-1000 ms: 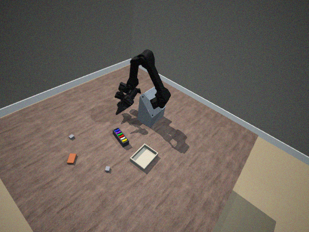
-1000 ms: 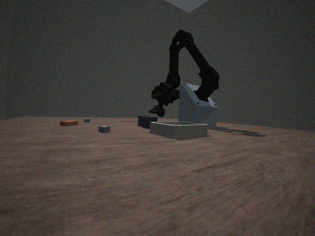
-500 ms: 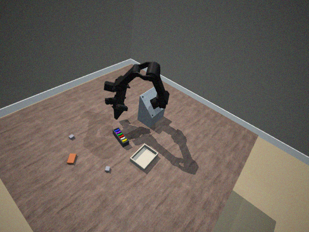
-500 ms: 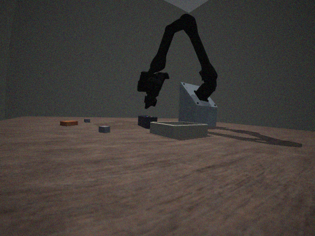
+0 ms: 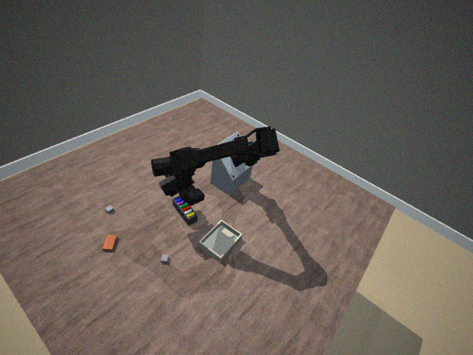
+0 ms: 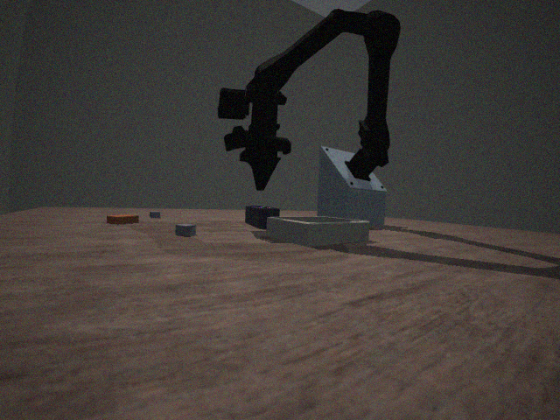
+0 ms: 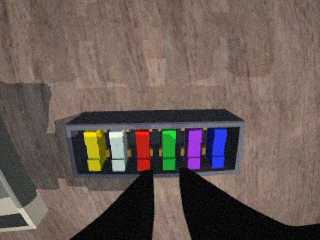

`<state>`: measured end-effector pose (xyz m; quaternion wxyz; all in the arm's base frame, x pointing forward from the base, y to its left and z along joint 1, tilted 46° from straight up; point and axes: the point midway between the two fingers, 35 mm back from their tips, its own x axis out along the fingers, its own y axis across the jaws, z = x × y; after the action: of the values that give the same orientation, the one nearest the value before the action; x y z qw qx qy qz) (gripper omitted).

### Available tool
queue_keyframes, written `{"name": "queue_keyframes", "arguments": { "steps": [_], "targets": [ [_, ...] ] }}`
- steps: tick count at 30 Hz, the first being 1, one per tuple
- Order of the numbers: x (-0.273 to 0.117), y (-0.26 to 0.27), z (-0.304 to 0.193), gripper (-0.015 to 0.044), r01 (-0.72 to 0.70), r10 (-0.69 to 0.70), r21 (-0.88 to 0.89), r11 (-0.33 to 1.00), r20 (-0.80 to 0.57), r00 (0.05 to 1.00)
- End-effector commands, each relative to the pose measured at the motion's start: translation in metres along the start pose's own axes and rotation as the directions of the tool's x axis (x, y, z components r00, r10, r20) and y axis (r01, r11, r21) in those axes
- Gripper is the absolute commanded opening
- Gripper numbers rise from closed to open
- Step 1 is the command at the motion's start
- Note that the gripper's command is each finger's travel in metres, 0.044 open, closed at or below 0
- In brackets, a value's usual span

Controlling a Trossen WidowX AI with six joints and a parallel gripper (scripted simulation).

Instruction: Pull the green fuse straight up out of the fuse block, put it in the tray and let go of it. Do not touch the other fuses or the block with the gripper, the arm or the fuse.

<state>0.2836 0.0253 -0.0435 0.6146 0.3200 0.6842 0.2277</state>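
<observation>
The dark fuse block (image 5: 189, 218) (image 6: 261, 215) (image 7: 155, 117) stands on the wooden floor with a row of fuses: yellow, white, red, green, purple and blue. The green fuse (image 7: 169, 149) (image 5: 184, 205) is seated upright in its slot between the red and the purple one. My gripper (image 5: 192, 197) (image 6: 261, 185) (image 7: 166, 176) hangs above the block and points straight down at it, clear of it. Its fingers are nearly together, with only a narrow gap and nothing between them. In the wrist view the gap lines up with the green fuse. The grey tray (image 5: 210, 251) (image 6: 316, 230) (image 7: 20, 210) stands beside the block.
The arm's grey wedge-shaped pedestal (image 5: 229, 175) (image 6: 348, 199) stands behind the block. An orange block (image 5: 109, 242) (image 6: 122, 219) and two small grey cubes (image 5: 109, 208) (image 5: 164, 258) (image 6: 154, 213) (image 6: 185, 229) lie off to the left. A raised border (image 5: 114, 128) edges the floor.
</observation>
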Motion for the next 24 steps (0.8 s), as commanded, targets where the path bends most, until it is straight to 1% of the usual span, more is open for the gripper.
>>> {"name": "queue_keyframes", "arguments": {
  "steps": [1, 24],
  "targets": [
    [0.001, -0.002, -0.002, 0.0064, 0.011, -0.011, 0.015, 1.0, -0.012, 1.0],
    [0.022, -0.003, -0.002, 0.0064, 0.011, -0.01, 0.015, 1.0, -0.012, 1.0]
  ]
}}
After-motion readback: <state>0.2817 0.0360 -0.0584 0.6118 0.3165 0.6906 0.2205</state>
